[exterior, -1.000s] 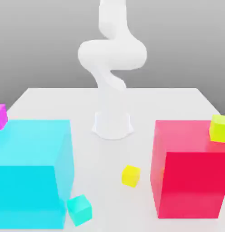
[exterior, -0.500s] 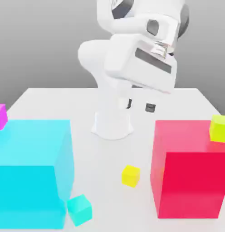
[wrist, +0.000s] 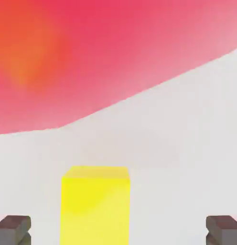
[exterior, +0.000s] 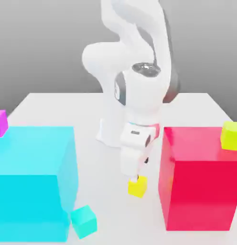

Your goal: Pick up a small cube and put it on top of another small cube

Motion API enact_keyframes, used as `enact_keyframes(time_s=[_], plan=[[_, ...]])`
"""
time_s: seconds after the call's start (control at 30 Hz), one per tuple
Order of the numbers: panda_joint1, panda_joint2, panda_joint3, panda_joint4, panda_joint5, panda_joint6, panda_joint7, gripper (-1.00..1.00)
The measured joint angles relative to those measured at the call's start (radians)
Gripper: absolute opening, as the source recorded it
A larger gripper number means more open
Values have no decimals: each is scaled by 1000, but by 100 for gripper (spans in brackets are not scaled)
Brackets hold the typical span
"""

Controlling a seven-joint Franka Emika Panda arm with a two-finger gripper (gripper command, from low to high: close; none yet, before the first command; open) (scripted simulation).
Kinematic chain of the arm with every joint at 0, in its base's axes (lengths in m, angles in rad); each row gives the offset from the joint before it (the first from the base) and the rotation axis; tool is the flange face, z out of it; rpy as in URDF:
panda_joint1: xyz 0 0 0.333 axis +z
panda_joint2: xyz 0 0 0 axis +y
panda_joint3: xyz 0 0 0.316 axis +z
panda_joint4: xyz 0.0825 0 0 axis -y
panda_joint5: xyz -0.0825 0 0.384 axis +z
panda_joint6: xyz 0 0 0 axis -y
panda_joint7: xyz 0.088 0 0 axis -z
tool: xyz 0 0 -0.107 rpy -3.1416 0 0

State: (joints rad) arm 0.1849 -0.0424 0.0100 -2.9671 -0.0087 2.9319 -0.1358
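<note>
The small yellow cube (exterior: 138, 186) rests on the white table between the big cyan block and the big red block. My gripper (exterior: 136, 178) has come down right over it, fingers pointing at the table. In the hand view the yellow cube (wrist: 95, 206) lies between the two dark fingertips (wrist: 13, 228), which stand wide apart and do not touch it, so the gripper (wrist: 118, 229) is open. The lime yellow-green cube (exterior: 231, 136) sits on top of the red block at the exterior view's right edge.
The big red block (exterior: 199, 182) stands close to the gripper on the exterior view's right. The big cyan block (exterior: 32, 182) is on the left, with a small magenta cube (exterior: 1, 122) on top of it. A teal cube (exterior: 83, 221) lies at the front. The arm's base (exterior: 111, 131) rises behind.
The hand has dropped from high above the table down to just over the yellow cube. Its fingers stayed open. No cube has moved.
</note>
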Motion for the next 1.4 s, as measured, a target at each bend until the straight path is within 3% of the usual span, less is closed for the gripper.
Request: enact_keyframes(time_s=[0.77,0.8,1.03,1.4], plan=[[5,294,-11,47,-14,245,13,0],[4,305,-13,46,-15,255,11,-100],[3,306,-13,46,-18,254,13,-100],[4,168,3,48,-13,133,32,-100]])
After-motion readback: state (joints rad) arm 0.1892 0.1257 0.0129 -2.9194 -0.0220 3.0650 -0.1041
